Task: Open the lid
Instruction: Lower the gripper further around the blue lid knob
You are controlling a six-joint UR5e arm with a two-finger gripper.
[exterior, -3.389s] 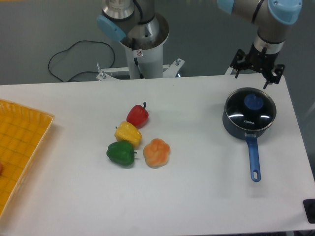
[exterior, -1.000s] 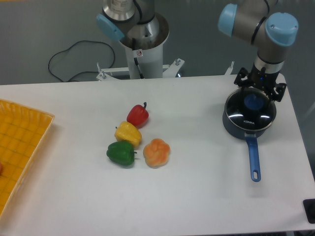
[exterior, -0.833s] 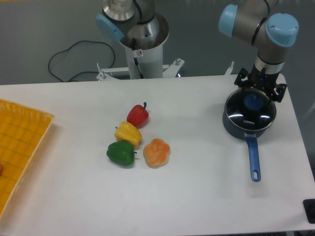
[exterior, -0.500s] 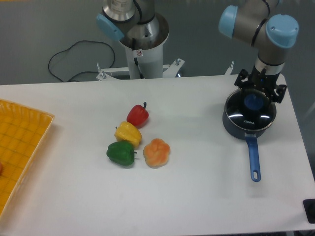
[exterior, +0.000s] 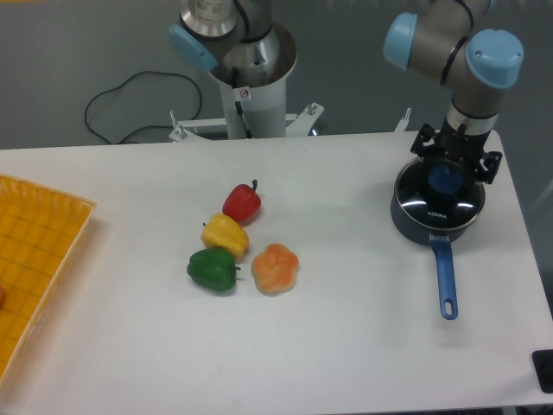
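My pincer (exterior: 456, 162) has dropped from above the table edge at upper right and now hangs spread open astride the lid's (exterior: 439, 194) blue knob (exterior: 445, 178), gripping nothing; the lid still sits on the pan (exterior: 432, 226), so closing comes next

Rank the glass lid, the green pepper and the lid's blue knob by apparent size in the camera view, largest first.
1. Round dark glass lid with metal rim
2. Green bell pepper
3. Blue centre knob

The gaps are clear; none look alike.
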